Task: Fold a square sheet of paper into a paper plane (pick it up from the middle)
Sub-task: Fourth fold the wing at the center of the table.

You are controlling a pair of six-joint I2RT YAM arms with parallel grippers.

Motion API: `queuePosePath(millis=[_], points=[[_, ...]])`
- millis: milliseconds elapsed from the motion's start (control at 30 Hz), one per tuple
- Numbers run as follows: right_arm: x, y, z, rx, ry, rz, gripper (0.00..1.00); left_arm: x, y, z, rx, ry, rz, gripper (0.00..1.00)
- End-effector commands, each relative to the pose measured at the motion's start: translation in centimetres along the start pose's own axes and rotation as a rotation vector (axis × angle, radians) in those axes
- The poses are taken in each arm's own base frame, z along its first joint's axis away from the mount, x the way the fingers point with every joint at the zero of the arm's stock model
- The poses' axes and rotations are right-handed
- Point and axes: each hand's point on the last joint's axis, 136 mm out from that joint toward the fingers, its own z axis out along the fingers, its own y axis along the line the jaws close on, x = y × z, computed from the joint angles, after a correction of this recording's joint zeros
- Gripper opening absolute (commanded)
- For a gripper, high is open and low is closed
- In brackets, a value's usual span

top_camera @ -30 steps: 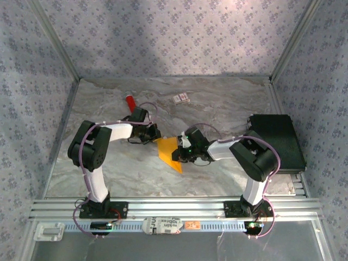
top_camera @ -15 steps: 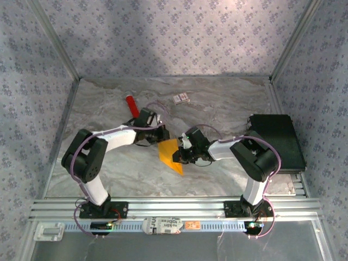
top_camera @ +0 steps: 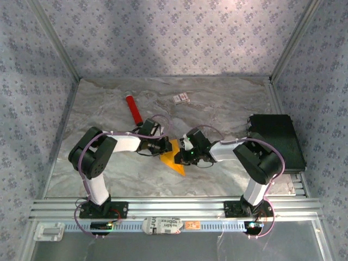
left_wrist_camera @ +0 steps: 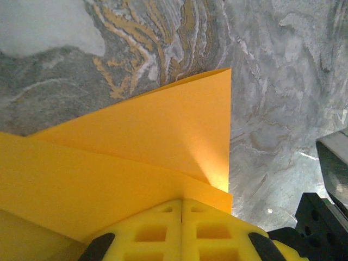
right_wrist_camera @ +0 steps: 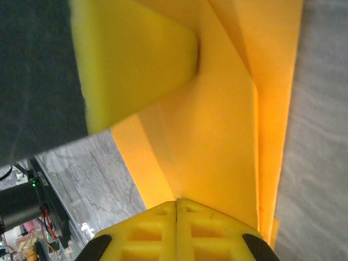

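Here at the left gripper (left_wrist_camera: 182,205) we see the two yellow fingers pressed tight together, tips down on the sheet of paper (left_wrist_camera: 163,136), which is folded into overlapping orange-yellow layers with one sharp corner pointing away over the marbled table (left_wrist_camera: 283,81). We can't tell whether any paper is caught in the seam between the fingers. Over at the right gripper (right_wrist_camera: 176,204) it's the same picture: jaws closed flat against each other, tips resting on the folded paper. A long crease runs up beside them, and the other arm's yellow finger (right_wrist_camera: 130,60) lies on the same sheet just ahead. From above, the two grippers meet nose to nose near the middle of the table. The left (top_camera: 162,145) comes in from the left and the right (top_camera: 186,155) from the right. The paper (top_camera: 176,165) lies flat beneath and between them, its point aimed toward the near edge. Further out, a red tube (top_camera: 132,107) lies just behind the left gripper. A small white card (top_camera: 181,98) sits near the back of the table, and a black box (top_camera: 276,142) sits at the right edge.
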Motion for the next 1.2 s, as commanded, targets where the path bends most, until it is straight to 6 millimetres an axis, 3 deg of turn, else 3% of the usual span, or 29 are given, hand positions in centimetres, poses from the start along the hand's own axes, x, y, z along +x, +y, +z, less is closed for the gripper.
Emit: queuePosePath(millis=[0,133,267,433,567,867,1167], points=[[4.6,-3.2,-0.5,0.117,0.114,0.062,0.01,1.7,5.8,0.5,-0.166,0.026,-0.106,0.02],[6.2,-4.2,-1.0,0.13,0.117,0.077,0.01,1.8,6.0,0.5,-0.166,0.027,-0.105,0.02],[6.9,-3.9,-2.0,0.11,0.098,0.076,0.02,1.8,5.9,0.5,-0.162,0.028,-0.106,0.01],[6.5,-2.9,-4.4,0.134,0.024,0.065,0.03,1.8,5.9,0.4,-0.161,0.023,-0.111,0.01],[5.7,-2.3,-5.8,0.148,-0.056,0.102,0.11,1.6,5.4,0.3,-0.144,0.011,-0.125,0.02],[5.6,-0.8,-4.6,0.082,-0.037,0.199,0.35,1.1,4.5,0.1,-0.102,0.0,-0.166,0.02],[6.3,-1.6,-3.2,0.103,-0.005,0.235,0.34,0.9,4.2,-0.1,-0.09,-0.003,-0.177,0.02]])
